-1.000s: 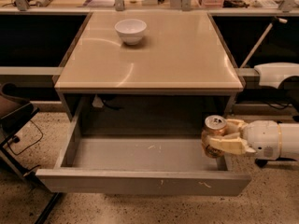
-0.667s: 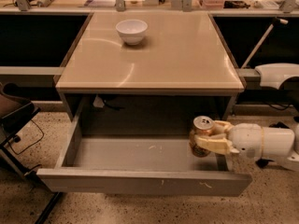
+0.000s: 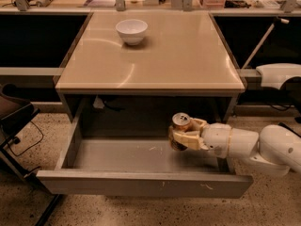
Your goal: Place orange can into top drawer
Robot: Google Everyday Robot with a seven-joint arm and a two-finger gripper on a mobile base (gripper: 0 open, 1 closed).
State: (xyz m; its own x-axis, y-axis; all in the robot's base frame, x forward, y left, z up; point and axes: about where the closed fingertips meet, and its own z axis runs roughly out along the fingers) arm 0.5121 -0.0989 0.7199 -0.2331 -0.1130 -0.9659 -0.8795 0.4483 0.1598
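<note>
The orange can (image 3: 180, 124) is upright, silver top up, held in my gripper (image 3: 184, 134), whose pale fingers (image 3: 187, 137) are wrapped around its body. The gripper reaches in from the right on a white arm (image 3: 249, 145). The can hangs over the right part of the open top drawer (image 3: 141, 182), above its grey inner floor (image 3: 127, 155). I cannot tell whether the can's base touches the floor. The drawer is pulled out wide below the table top, its flat front panel nearest the camera.
A white bowl (image 3: 131, 31) stands on the beige table top (image 3: 155, 60) at the back left. A dark chair (image 3: 14, 117) stands on the left of the drawer. A white robot part (image 3: 280, 74) is at the right. Speckled floor (image 3: 282, 201) surrounds the drawer.
My gripper has carried the orange can leftward, from the drawer's right edge to further over the drawer's inside. The drawer and bowl have not moved.
</note>
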